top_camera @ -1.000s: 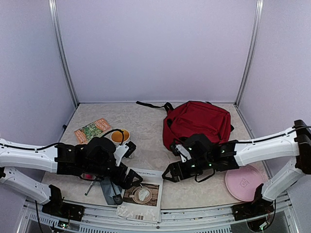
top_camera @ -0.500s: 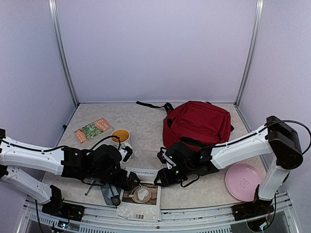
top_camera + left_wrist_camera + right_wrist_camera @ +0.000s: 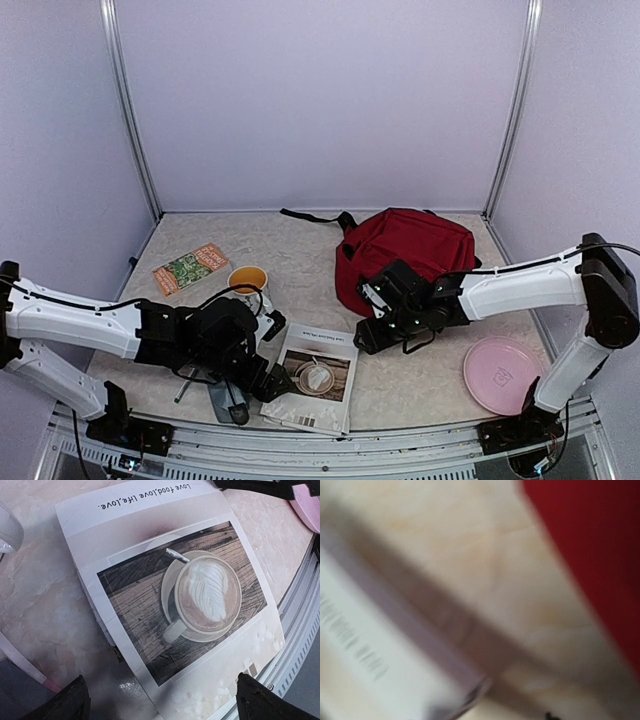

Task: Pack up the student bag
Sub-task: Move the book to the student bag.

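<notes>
Since the earlier frame, the magazine (image 3: 312,388) has been swung round and shifted rightward along the near edge of the tabletop (image 3: 310,270), and the right tool (image 3: 368,338) has been drawn back toward the student bag (image 3: 410,250). The student bag is found toward the far right corner of the tabletop, with nothing seen being put into it. The magazine is judged to have been turned for an easier pickup. The left tool (image 3: 272,382) is held wide apart over the magazine's left edge, with nothing gripped. How far the right tool is parted cannot be told, its wrist view being blurred. Nothing is seen to be held in it.
</notes>
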You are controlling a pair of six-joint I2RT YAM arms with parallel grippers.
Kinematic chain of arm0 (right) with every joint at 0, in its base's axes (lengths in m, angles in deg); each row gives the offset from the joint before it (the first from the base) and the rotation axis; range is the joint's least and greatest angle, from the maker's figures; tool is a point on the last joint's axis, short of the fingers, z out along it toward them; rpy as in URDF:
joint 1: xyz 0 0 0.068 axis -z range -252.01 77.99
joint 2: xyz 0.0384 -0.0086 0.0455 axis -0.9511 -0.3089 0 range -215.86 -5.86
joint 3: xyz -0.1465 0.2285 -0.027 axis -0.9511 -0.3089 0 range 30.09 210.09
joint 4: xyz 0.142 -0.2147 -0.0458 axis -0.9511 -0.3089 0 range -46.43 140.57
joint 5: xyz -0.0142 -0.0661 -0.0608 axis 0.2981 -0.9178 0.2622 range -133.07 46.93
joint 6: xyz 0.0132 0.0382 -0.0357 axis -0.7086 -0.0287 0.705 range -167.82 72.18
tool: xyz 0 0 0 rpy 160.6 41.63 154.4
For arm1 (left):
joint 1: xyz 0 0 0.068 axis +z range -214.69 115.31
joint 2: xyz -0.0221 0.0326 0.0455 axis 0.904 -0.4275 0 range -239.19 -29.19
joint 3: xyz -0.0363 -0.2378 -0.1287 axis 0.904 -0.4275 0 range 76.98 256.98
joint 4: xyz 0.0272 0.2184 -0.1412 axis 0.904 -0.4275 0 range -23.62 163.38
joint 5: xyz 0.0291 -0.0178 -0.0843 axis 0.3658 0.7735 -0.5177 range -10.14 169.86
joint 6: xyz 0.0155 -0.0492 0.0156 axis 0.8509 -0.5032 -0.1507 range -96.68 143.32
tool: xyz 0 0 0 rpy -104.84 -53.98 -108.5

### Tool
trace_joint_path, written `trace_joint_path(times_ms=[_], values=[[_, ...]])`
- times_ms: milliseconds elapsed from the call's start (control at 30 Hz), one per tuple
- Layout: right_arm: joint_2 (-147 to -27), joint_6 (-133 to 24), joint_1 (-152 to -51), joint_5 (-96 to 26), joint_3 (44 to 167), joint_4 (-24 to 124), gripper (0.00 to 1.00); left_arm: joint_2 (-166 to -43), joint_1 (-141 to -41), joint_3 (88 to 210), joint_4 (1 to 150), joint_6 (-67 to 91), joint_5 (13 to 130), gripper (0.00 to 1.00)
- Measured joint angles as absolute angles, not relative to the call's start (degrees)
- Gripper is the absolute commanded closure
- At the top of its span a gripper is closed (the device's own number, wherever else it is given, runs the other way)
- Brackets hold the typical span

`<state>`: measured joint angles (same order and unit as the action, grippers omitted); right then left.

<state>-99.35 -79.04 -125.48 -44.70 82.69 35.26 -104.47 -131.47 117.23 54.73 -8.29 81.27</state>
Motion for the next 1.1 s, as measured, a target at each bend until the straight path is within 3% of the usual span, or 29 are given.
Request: trace_joint_path(times_ms=[333, 533, 1100], values=[[-94.78, -84.68, -131.17, -36.7, 81.79, 32.86, 0.22, -108.25, -126.8, 115.05, 59.62, -6.28, 72.11, 0.01], [-95.11, -92.55, -131.25, -30.14, 72.59, 39.28, 0.21, -111.71, -126.53, 114.52, 64.01, -5.65, 64.44, 0.07], [-97.01, -95.85, -128.48, -21.13, 71.04, 57.84, 0.25, -118.29, -131.67, 112.47, 76.89, -8.51, 47.02, 0.07]])
